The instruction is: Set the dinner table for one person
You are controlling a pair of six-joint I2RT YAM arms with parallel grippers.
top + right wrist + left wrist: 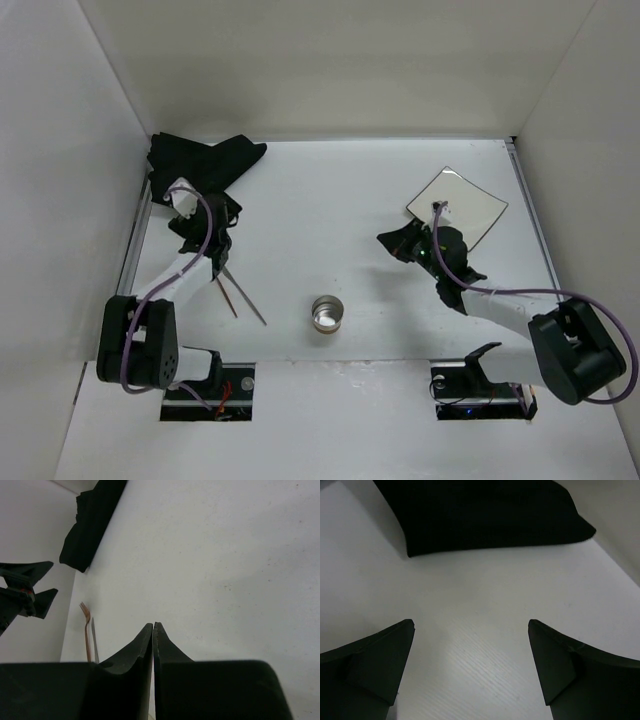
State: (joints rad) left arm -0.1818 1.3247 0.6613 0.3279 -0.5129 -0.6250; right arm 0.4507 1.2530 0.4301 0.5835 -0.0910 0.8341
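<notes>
The white dinner table (pixel 330 210) carries a crumpled black cloth mat (pixel 200 160) at the back left. My left gripper (pixel 188 198) is open and empty just in front of the mat; in the left wrist view (pixel 471 625) bare table lies between its fingers and the mat (pixel 485 515) lies ahead. A copper fork (pixel 226 291) and a silver knife (pixel 247 300) lie near the left arm, also in the right wrist view (pixel 86 630). A small metal cup (pixel 326 313) stands near the front centre. My right gripper (pixel 385 240) is shut and empty (pixel 153 625), beside a square grey plate (pixel 458 205).
White walls (pixel 330 70) close the table on the left, back and right. The two arm bases (pixel 205 385) sit at the near edge. The right arm's body lies over the table's front right.
</notes>
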